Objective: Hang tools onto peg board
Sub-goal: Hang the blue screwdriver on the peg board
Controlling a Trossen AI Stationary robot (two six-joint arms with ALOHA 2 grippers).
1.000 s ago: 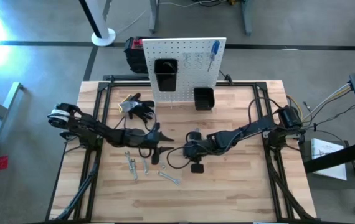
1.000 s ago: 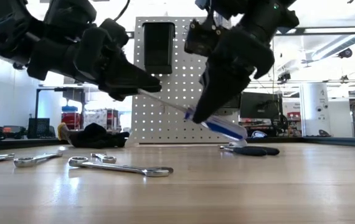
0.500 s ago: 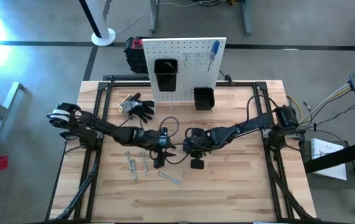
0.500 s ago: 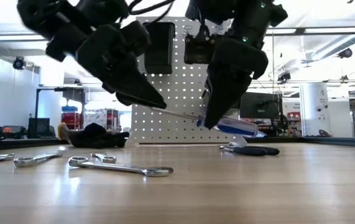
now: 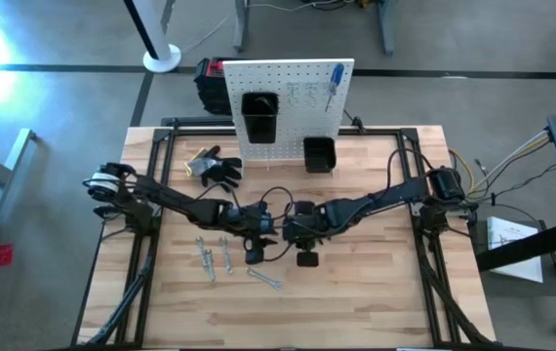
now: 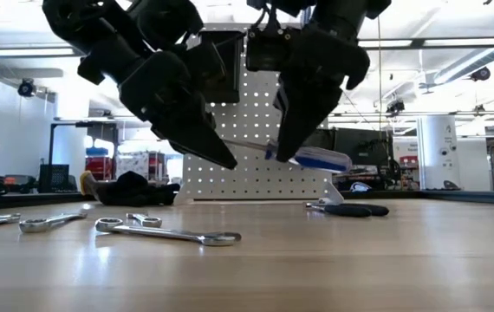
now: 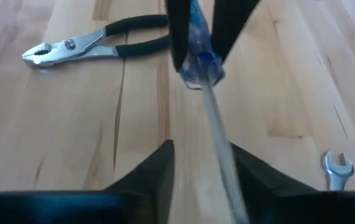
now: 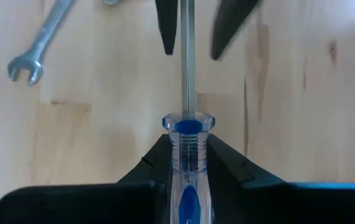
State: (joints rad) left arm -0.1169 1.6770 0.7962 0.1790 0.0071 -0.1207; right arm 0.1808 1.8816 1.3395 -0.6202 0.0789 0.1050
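Held screwdriver: a blue-handled screwdriver hung in the air above the middle of the table, lying roughly level, its silver shaft pointing toward the left arm.
Right gripper: its two dark fingers were clamped on the clear-and-blue handle of the screwdriver, carrying it clear of the tabletop.
Left gripper: it faced the right gripper at close range, with the screwdriver's shaft running between its fingers; I could not tell whether the fingers pressed the shaft or only flanked it.
Pliers: dark-handled pliers with silver jaws lay flat on the wood, just beyond the two grippers on the right arm's side.
Wrenches: several slim silver wrenches lay scattered on the table on the near side of the left gripper; in the low view one long wrench rested in front with shorter ones beside it.
Peg board: the white perforated panel stood upright at the far edge of the table, well apart from the grippers.
Hung screwdriver: another blue-handled screwdriver hung on the board near its upper right corner.
Bins: one black bin sat on the board's face, a second bin lower and to its right.
Gloves: black work gloves lay on the table near the board's left foot.
Table: a light wooden top.
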